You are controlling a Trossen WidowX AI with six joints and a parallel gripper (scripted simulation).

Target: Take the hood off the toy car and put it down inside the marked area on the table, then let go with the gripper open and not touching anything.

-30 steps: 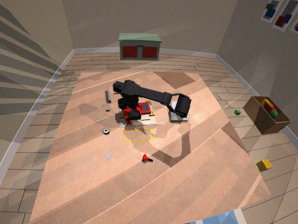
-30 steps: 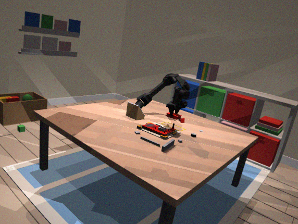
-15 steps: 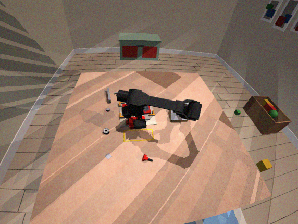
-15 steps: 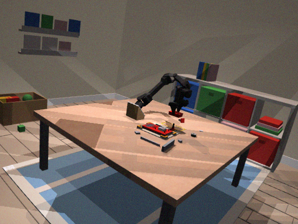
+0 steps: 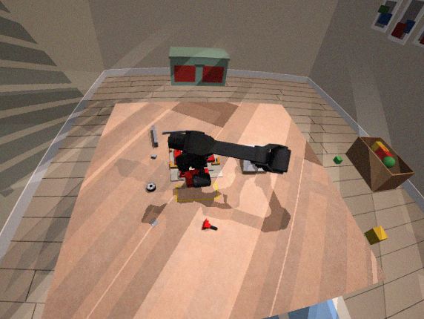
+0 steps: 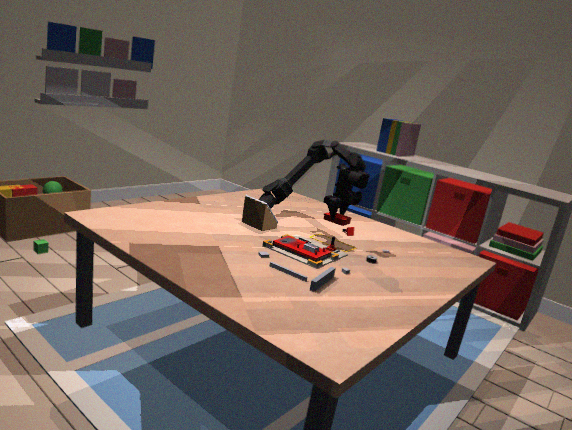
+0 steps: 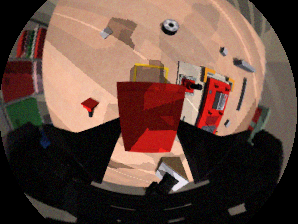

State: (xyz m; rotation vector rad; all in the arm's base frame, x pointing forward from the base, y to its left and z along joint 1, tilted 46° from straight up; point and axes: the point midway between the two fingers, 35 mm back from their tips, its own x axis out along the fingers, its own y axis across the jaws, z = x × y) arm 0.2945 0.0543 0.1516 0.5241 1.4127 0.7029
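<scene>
The red hood [image 5: 190, 179] [image 6: 337, 218] [image 7: 150, 117] is clear of the car and hangs in the air. My gripper [image 5: 199, 177] [image 6: 337, 213] [image 7: 149, 121] is shut on it, one finger at each side. The toy car [image 5: 213, 158] [image 6: 300, 248] [image 7: 209, 112] stands on the table, partly hidden under the arm in the top view. The marked area [image 5: 196, 200] [image 7: 151, 65] is a thin yellow outline beside the car. A shadow falls inside it. In the wrist view the hood covers the outline's near part.
A red and black piece [image 5: 206, 225] [image 6: 350, 231] [image 7: 90, 104] lies beyond the marked area. A wheel [image 5: 150, 186] [image 6: 371, 259] [image 7: 170, 27] and a grey bar [image 5: 154, 136] [image 6: 323, 279] [image 7: 244, 65] lie left of the car in the top view. A wedge-shaped block [image 6: 257, 214] stands near the arm's base.
</scene>
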